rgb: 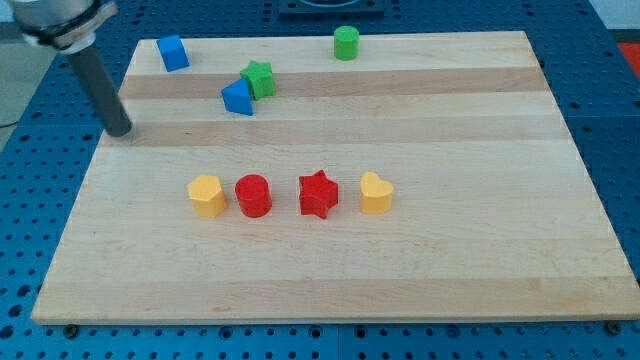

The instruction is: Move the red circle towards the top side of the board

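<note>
The red circle (254,195) stands on the wooden board (450,270), left of centre, in a row with a yellow block (207,195) just off its left side, a red star (319,194) to its right and a yellow heart (376,193) further right. My tip (120,130) rests at the board's left edge, well up and to the left of the red circle, touching no block.
A blue block (173,52) sits at the top left corner. A green star (259,78) and a blue triangle (238,97) touch each other in the upper left. A green cylinder (346,43) stands at the top edge.
</note>
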